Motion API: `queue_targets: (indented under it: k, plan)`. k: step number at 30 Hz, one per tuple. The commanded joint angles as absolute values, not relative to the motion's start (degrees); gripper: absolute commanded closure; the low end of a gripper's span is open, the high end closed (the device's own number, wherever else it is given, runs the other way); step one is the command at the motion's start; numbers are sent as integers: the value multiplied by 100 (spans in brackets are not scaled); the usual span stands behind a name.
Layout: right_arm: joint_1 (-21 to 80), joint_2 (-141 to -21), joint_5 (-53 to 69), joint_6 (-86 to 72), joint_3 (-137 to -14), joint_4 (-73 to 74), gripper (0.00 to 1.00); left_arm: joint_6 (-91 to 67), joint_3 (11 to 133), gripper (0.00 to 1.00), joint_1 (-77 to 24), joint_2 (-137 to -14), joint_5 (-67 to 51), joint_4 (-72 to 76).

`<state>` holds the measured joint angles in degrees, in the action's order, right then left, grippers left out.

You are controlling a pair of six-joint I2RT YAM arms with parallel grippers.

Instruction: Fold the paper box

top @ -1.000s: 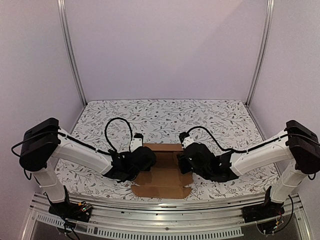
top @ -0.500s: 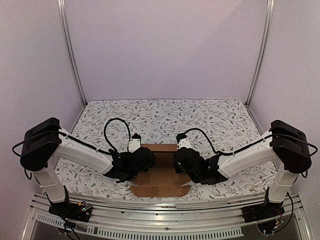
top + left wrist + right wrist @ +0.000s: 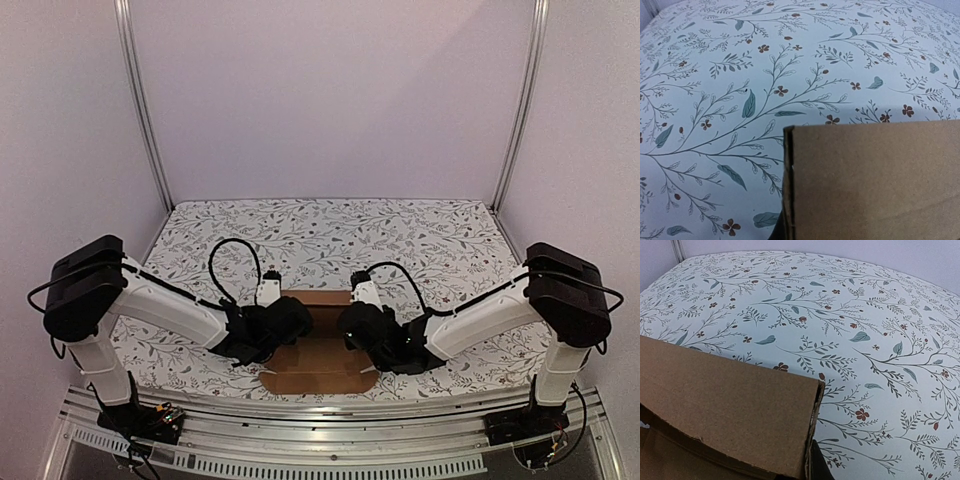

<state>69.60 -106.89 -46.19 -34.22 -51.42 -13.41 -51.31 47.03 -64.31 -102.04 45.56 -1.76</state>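
Observation:
The paper box (image 3: 320,362) is a brown cardboard piece lying near the table's front edge between the arms. My left gripper (image 3: 290,318) is at its left side wall and my right gripper (image 3: 356,320) at its right side wall. In the left wrist view a raised doubled cardboard wall (image 3: 875,180) fills the lower right, and one dark finger (image 3: 776,234) shows beside its edge. In the right wrist view a raised panel (image 3: 725,395) fills the lower left, with a dark finger (image 3: 819,467) just outside its edge. Each gripper's other finger is hidden behind cardboard.
The table (image 3: 330,235) is covered with a white cloth printed with leaves and flowers. Aluminium posts (image 3: 140,100) stand at the back corners, with pale walls around. A metal rail (image 3: 320,415) runs along the front edge.
My right arm has swung left and inward, bringing the box's right wall closer to the middle. My left arm has barely moved.

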Motion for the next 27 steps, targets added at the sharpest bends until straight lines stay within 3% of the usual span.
queue_targets:
  k: [1, 9, 19, 27]
  plan:
    - [7173, -10828, -4263, -3470, -5346, -1654, 100, -5048, 5032, 100, -6502, -10316, 4236, 169]
    - [7181, -10746, -4408, -3410, -5359, -1648, 100, -5080, 5182, 78, -6504, -10395, 4246, -178]
    - [7170, -10865, -4839, -3061, -5596, -1582, 100, -4929, 4968, 41, -6530, -10022, 3769, -391]
    - [7031, -10933, -4875, -2791, -5617, -1595, 100, -4705, 4685, 26, -6522, -9346, 3250, -886]
